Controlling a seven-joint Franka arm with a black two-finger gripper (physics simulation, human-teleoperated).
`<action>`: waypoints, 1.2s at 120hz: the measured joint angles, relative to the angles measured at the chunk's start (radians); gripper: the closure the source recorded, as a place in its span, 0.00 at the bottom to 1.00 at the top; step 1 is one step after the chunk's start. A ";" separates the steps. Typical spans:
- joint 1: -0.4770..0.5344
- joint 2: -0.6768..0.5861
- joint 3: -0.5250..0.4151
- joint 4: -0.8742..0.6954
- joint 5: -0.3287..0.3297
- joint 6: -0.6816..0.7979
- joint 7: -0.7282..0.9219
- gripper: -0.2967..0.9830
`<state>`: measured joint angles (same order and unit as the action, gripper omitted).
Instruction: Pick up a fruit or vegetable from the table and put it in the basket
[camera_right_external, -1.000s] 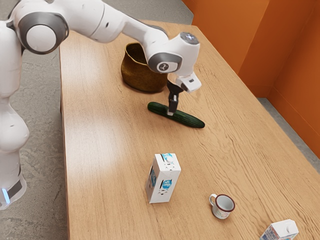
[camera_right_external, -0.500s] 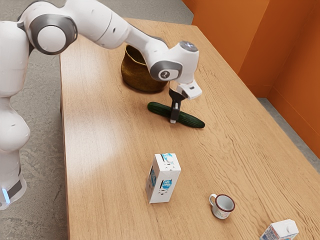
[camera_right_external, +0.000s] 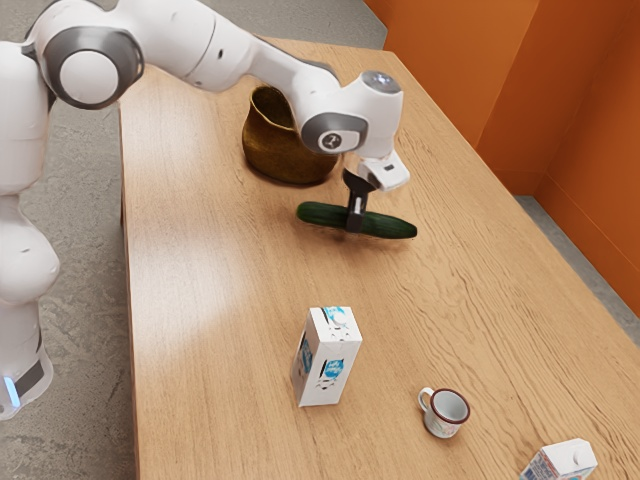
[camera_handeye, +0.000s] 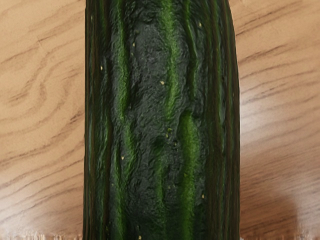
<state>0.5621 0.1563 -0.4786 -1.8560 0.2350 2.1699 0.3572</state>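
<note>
My gripper (camera_right_external: 355, 222) is shut on the dark green cucumber (camera_right_external: 390, 226) near its middle, in the exterior view. The cucumber is a little above the table, lying roughly level across the fingers. Close under my hand, the ridged green skin of the cucumber (camera_handeye: 160, 120) spans the wrist view from top to bottom. The brown-gold basket (camera_right_external: 285, 150), a rounded vessel with an uneven rim, stands on the table behind the cucumber, partly hidden by the arm.
A white carton (camera_right_external: 327, 358) stands on the wooden table (camera_right_external: 210, 300) toward the exterior view's bottom. To its right are a white mug (camera_right_external: 445, 412) with a dark rim and another carton (camera_right_external: 562, 462). Orange walls rise beyond the table's far right edge.
The cucumber has been taken hold of and lifted slightly off the table, turning a little as it rose. The basket, cartons and mug have stayed put.
</note>
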 joint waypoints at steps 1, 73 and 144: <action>-0.003 -0.006 0.001 0.004 0.000 -0.006 -0.001 0.59; -0.457 -0.079 0.724 0.395 -0.024 -0.515 0.006 0.57; -0.009 0.199 0.439 0.659 -0.101 -0.552 0.131 0.58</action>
<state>0.5534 0.3552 -0.0399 -1.1973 0.1337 1.6176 0.4878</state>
